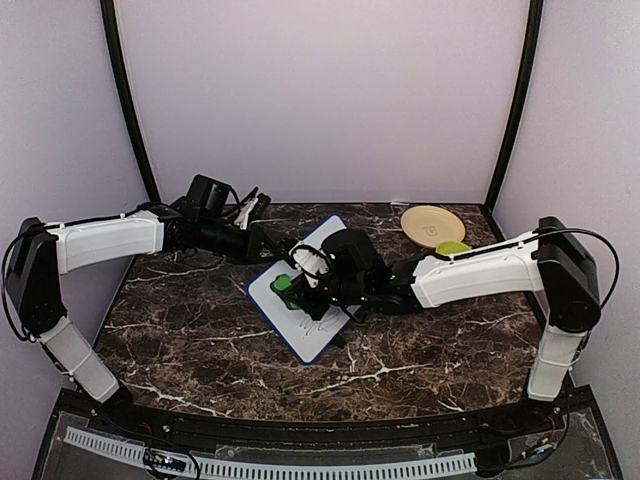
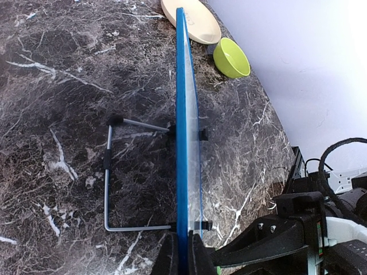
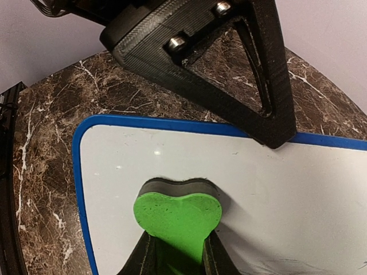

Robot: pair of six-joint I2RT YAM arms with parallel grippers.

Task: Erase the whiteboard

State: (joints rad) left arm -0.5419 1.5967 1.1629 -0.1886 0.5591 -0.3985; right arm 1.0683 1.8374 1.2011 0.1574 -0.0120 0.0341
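The whiteboard (image 1: 318,300) stands tilted on a wire stand (image 2: 108,189) at the table's middle. Its white face (image 3: 287,195) has a blue rim, with dark scribbles on the lower part (image 1: 315,325). My left gripper (image 2: 184,255) is shut on the board's blue rim (image 2: 182,143), seen edge-on; in the top view it (image 1: 274,254) grips the upper left edge. My right gripper (image 3: 178,258) is shut on the green eraser (image 3: 178,215), whose dark felt side presses against the board's face near the upper left corner; the eraser also shows in the top view (image 1: 285,284).
A yellow plate (image 1: 432,225) and a small green bowl (image 1: 452,247) sit at the back right of the marble table (image 1: 200,340). They also show in the left wrist view, plate (image 2: 198,23) and bowl (image 2: 231,57). Purple walls enclose the table.
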